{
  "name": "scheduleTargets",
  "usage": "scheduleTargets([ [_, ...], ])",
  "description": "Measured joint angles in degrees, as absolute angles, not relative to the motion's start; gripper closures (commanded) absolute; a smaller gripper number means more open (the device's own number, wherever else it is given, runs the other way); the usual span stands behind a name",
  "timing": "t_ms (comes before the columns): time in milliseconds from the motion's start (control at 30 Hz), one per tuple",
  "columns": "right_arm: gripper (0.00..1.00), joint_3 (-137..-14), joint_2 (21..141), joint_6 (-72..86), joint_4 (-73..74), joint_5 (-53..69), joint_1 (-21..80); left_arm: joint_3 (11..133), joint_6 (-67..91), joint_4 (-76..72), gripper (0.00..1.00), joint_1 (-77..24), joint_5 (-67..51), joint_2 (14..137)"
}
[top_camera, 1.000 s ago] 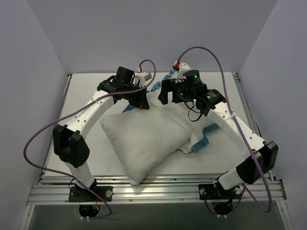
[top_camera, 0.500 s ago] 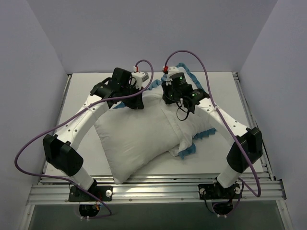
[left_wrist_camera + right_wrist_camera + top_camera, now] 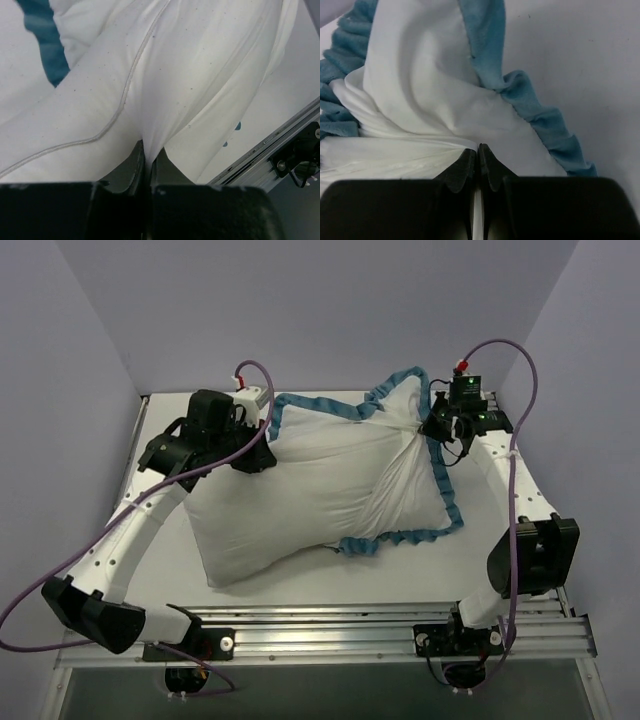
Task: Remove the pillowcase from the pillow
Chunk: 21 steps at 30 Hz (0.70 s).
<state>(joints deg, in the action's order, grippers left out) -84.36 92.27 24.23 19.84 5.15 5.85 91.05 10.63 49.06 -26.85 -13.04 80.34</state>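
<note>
The pillowcase (image 3: 375,465) lies white side up, its teal ruffle (image 3: 405,537) around the edge, stretched across the table's far half. The plain white pillow (image 3: 240,535) sticks out of it toward the near left. My left gripper (image 3: 254,454) is shut on a fold of the pillow's white fabric (image 3: 100,115), right beside its piped seam; the jaws (image 3: 147,156) pinch it tight. At the far right corner my right gripper (image 3: 429,427) is shut on gathered white pillowcase cloth (image 3: 420,95), fingertips (image 3: 478,150) together, ruffle (image 3: 540,125) just beside them.
An aluminium rail (image 3: 320,625) runs along the near table edge and also shows in the left wrist view (image 3: 272,145). Purple cables (image 3: 505,350) loop over both arms. Grey walls close in the back and sides.
My right gripper shut on the pillowcase and swung to the far right, pulling it taut. The left arm drew the pillow leftward, so more pillow is out of the case.
</note>
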Motion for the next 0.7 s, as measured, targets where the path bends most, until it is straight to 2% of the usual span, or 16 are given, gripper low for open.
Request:
scheduleTargets([
  [300,1.00,-82.04,88.97,27.16,20.67,17.67,4.08,76.60,15.33,46.72,0.98,-23.79,-10.90,68.42],
  [333,0.88,-81.25,88.95,26.96,19.88,18.04,4.75,75.31,15.49,45.76,0.94,-23.40,-10.46,68.29],
  [400,0.72,-79.96,88.95,26.70,17.91,18.22,6.48,73.56,15.44,44.05,0.86,-22.61,-8.80,69.12],
  [433,0.55,-79.55,88.92,26.44,16.60,18.00,7.31,73.36,15.31,43.38,0.76,-22.09,-7.57,70.28],
  [500,0.44,-78.89,88.51,26.11,14.09,17.21,9.15,73.43,14.33,41.74,0.62,-21.26,-5.72,72.95],
  [533,0.38,-78.26,87.94,25.78,12.97,17.02,9.82,73.80,13.91,41.34,0.51,-20.99,-4.86,74.41],
  [567,0.35,-77.43,87.00,25.74,12.38,16.78,10.44,74.65,13.37,41.36,0.33,-20.78,-4.34,76.05],
  [667,0.28,-74.41,82.48,25.32,12.14,16.47,11.84,78.02,11.11,40.10,0.12,-21.96,-2.07,79.18],
  [700,0.26,-73.21,80.51,25.10,12.34,16.43,12.12,78.67,10.04,39.72,0.09,-23.38,-0.56,79.07],
])
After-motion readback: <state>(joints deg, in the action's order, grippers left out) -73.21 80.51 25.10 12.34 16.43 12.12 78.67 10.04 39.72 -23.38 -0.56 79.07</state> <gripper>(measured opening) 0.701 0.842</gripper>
